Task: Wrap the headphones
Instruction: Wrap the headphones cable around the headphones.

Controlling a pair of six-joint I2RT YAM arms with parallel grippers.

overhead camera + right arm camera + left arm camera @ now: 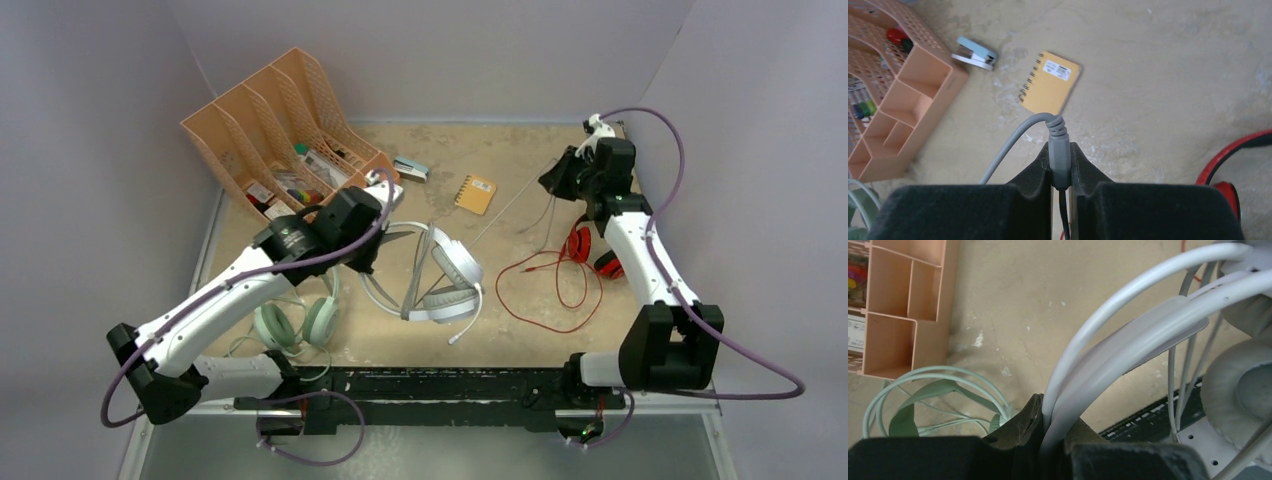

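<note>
The white headset hangs in the air over the table's middle, its ear cups toward the right. My left gripper is shut on its white headband at the band's left end. My right gripper is at the back right, shut on the grey plug of the headset's grey cord, which runs taut from the headset. The red and black headset lies under the right arm with its red cord looped on the table. The mint-green headset lies under the left arm, and shows in the left wrist view.
A peach file organizer with pens and small items stands at the back left. A pale blue stapler and a small orange spiral notebook lie at the back middle. Grey walls close in three sides.
</note>
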